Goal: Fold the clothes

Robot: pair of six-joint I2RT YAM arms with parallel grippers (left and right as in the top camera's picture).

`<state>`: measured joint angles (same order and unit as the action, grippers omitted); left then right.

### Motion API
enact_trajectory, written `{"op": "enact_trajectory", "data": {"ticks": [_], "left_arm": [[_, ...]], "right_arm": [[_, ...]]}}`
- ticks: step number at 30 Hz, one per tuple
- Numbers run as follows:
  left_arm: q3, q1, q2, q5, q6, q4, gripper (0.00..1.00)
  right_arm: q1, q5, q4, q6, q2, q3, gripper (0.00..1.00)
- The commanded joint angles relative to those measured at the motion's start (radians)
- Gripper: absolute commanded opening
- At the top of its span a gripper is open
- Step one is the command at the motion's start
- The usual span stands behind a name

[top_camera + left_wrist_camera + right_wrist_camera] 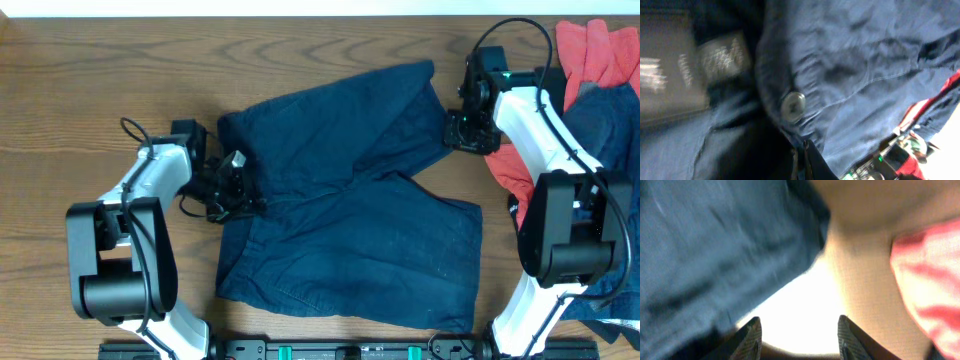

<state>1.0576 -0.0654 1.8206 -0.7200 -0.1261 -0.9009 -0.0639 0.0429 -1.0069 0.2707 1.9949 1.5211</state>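
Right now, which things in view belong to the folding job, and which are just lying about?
Job: plain dark navy cloth shorts; left gripper, shut on them; right gripper, open.
Lying about: heap of coral red and blue cloth garments.

Obscured and illegible items.
Print on sewn-in label (722, 57) blurred, unreadable; left tool (235, 190) tips buried in shorts (350, 200); coral red garment (598, 50) cut off at the overhead view's right edge.
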Motion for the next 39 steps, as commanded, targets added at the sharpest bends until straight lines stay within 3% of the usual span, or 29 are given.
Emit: {"op": "enact_trajectory", "data": {"ticks": [1, 4, 7, 12, 19, 28, 32, 36, 39], "left_arm": [[0.109, -0.045, -0.059, 0.16, -0.009, -0.094, 0.06], [0.111, -0.049, -0.101, 0.41, -0.161, -0.056, 0.06], [0.105, -0.028, -0.098, 0.426, -0.168, -0.034, 0.06], [0.074, -0.005, -0.087, 0.496, -0.222, -0.017, 0.06], [0.07, -0.008, -0.087, 0.642, -0.303, -0.013, 0.05], [0.07, -0.007, -0.087, 0.661, -0.34, -0.003, 0.06], [0.07, -0.007, -0.087, 0.661, -0.34, -0.011, 0.06], [0.07, -0.007, -0.087, 0.661, -0.34, -0.021, 0.06], [0.07, -0.007, -0.087, 0.661, -0.34, -0.025, 0.06]], "right_arm": [[0.006, -0.016, -0.068, 0.006, -0.007, -0.005, 0.48], [0.004, -0.009, -0.114, -0.003, -0.007, -0.006, 0.49], [-0.003, 0.04, -0.138, -0.055, -0.007, -0.006, 0.49], [-0.003, 0.036, -0.124, -0.001, -0.007, -0.006, 0.49], [0.001, 0.01, 0.062, 0.005, -0.003, -0.021, 0.5], [0.002, 0.053, 0.202, 0.08, 0.038, -0.043, 0.41], [-0.011, 0.106, 0.323, 0.08, 0.039, -0.043, 0.33], [-0.034, 0.186, 0.415, 0.069, 0.06, -0.043, 0.01], [-0.045, 0.202, 0.443, 0.073, 0.087, -0.043, 0.01]]}}
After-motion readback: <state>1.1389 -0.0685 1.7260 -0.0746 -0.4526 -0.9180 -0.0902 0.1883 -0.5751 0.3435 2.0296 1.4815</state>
